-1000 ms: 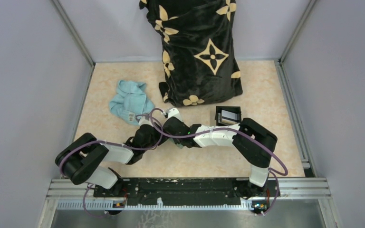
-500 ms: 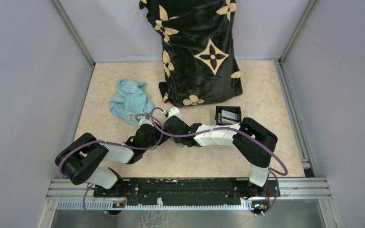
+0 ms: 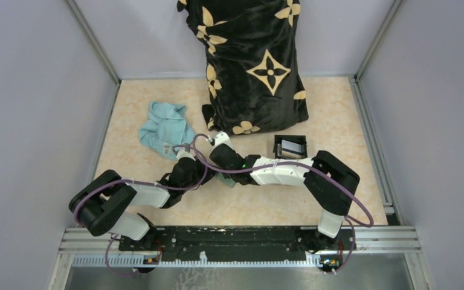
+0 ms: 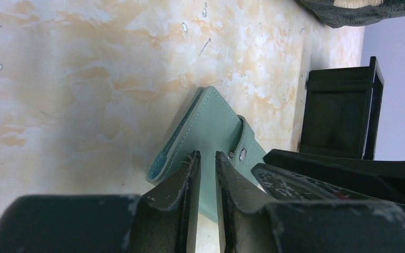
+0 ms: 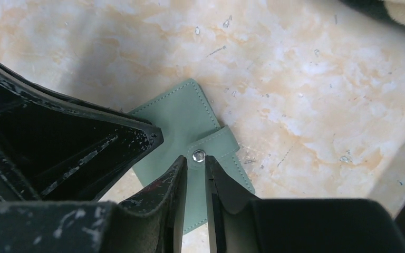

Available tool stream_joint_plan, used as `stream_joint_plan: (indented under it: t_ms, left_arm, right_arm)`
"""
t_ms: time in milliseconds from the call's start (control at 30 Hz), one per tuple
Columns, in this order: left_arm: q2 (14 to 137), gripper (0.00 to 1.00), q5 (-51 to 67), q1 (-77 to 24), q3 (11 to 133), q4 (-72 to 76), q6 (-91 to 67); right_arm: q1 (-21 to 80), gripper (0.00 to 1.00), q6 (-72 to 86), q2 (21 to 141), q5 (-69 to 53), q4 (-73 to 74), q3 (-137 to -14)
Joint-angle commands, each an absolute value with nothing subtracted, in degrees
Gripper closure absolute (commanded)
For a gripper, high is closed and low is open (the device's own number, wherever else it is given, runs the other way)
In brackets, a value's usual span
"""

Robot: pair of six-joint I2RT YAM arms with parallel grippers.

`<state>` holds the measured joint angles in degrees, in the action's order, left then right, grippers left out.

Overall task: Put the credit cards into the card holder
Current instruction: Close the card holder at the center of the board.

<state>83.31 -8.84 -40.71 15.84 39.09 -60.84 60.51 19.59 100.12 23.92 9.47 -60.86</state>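
The sage-green card holder [image 5: 179,113] lies folded flat on the table, its strap fastened by a metal snap [image 5: 199,155]. It also shows in the left wrist view [image 4: 213,126], and one corner peeks out under the arms in the top view [image 3: 229,180]. My left gripper [image 4: 206,156] is nearly shut, tips over the holder's near part. My right gripper [image 5: 195,161] is nearly shut, tips on either side of the snap strap. Neither holds anything that I can see. A pale credit card [image 3: 290,147] lies in the black box; the other cards are hidden.
The black square box [image 3: 290,140] stands just right of the grippers, and shows in the left wrist view [image 4: 343,113]. A light blue cloth [image 3: 164,130] lies at the back left. A tall black bag with tan flowers [image 3: 254,66] stands at the back. Side walls enclose the table.
My right arm has shifted a little to the right and its gripper a little farther back. The left arm has hardly moved. The card holder lies in the same place.
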Motion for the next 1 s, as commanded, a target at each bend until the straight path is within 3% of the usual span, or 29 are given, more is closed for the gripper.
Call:
stream_joint_plan:
  t_ms: [0,533,967]
  left_arm:
    - [82.9,0.76,-9.8,-40.5,14.5,30.1,-57.6]
    - [59.8,0.67,-11.8,-41.8,16.2,17.3,-54.0]
    - [62.4,0.75,-22.1,-55.5,12.0,7.2,-65.8]
  right_arm:
    - [60.3,0.80,17.9,95.4,25.9,7.4,-62.3]
    - [57.4,0.83,17.8,93.8,28.2,5.1,-57.8]
    - [52.7,0.94,18.1,97.5,21.9,1.4,-55.8]
